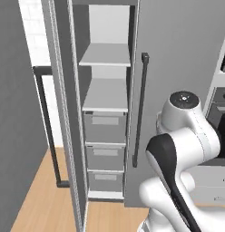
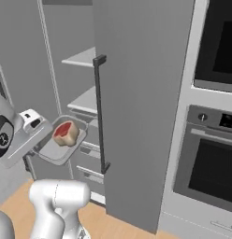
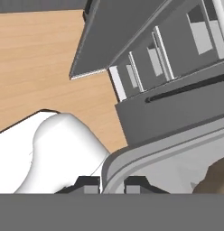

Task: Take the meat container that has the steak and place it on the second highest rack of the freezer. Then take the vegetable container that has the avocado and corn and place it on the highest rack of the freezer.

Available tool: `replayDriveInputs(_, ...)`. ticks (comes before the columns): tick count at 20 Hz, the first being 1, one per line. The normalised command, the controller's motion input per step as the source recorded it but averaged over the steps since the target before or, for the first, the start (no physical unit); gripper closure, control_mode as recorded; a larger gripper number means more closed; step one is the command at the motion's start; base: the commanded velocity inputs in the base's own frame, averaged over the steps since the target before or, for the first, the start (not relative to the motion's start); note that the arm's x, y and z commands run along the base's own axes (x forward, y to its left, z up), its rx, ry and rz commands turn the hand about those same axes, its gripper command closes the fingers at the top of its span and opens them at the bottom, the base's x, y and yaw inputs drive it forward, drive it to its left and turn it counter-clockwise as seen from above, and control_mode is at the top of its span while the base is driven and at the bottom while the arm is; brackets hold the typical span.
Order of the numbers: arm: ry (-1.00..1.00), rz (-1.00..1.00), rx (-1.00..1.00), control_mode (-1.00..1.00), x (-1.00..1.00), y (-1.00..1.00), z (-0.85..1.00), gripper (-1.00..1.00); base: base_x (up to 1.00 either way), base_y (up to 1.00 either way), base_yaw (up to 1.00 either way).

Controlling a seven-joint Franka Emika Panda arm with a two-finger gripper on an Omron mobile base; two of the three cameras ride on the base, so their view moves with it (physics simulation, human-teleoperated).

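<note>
The meat container (image 2: 53, 150), a shallow grey tray, hangs in the air in front of the open freezer (image 1: 105, 136) with the red steak (image 2: 64, 132) lying in it. My gripper (image 2: 43, 139) is shut on the tray's near rim, and in the hand view the rim (image 3: 154, 155) passes between my fingertips (image 3: 89, 185). The tray is at about the height of the second highest rack (image 2: 85, 100), to its left. The highest rack (image 1: 106, 56) and the rack below it (image 1: 106, 97) are bare. The vegetable container with the avocado and corn is out of view.
Three grey drawers (image 1: 105, 129) sit under the racks. A long black bar handle (image 2: 100, 112) runs down the tall grey panel right of the tray. A built-in oven (image 2: 206, 163) stands further right. Below lies a wood floor (image 3: 37, 63).
</note>
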Motion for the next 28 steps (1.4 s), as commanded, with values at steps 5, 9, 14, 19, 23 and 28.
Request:
replayDriveInputs(5, 0.00, 0.00, 0.00, 1.00, 0.00, 0.00, 0.00, 1.00, 0.41, 0.42, 0.11)
replayDriveInputs(9, 0.00, 0.00, 0.00, 1.00, 0.00, 0.00, 0.00, 1.00, 0.57, 0.14, 0.08)
replayDriveInputs(14, 0.00, 0.00, 0.00, 1.00, 0.00, 0.00, 0.00, 1.00, 0.62, 0.01, 0.13)
replayDriveInputs(19, 0.00, 0.00, 0.00, 1.00, 0.00, 0.00, 0.00, 1.00, 0.34, 0.41, 0.17)
replayDriveInputs(23, 0.00, 0.00, 0.00, 1.00, 0.00, 0.00, 0.00, 1.00, 0.34, 0.15, 0.09)
replayDriveInputs(28, 0.00, 0.00, 0.00, 1.00, 0.00, 0.00, 0.00, 1.00, 0.57, 0.00, 0.06)
